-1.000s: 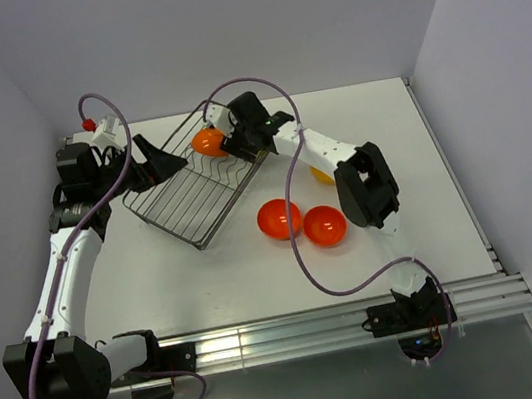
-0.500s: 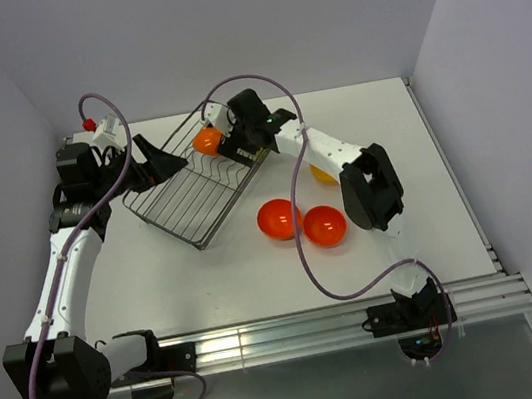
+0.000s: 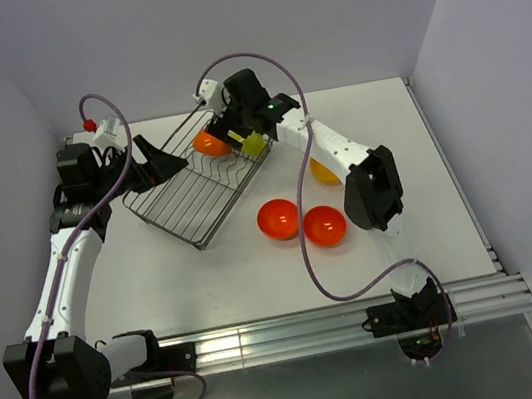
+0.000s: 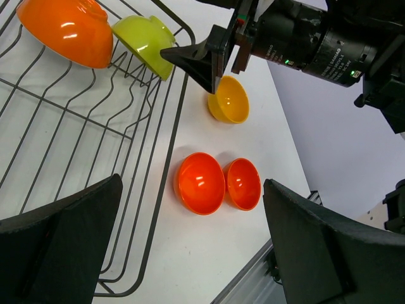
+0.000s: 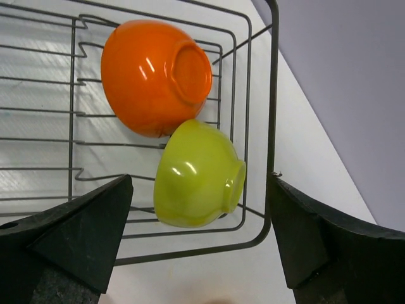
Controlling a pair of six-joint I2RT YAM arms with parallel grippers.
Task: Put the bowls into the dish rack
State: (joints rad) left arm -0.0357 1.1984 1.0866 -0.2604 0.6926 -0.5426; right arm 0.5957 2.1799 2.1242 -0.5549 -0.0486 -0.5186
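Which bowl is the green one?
The lime green bowl in the dish rack corner, touching the orange bowl. Every other bowl is orange, red or yellow.

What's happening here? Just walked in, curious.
The dish rack is being loaded. The right gripper hangs open over its far corner, where an orange bowl and a lime green bowl lie. The left gripper is open beside the rack. A yellow bowl and two red-orange bowls sit on the table.

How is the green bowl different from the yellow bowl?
The green bowl lies tipped on its side inside the dish rack, leaning on the orange bowl. The yellow bowl sits outside the rack on the table. Both are small, round and shiny.
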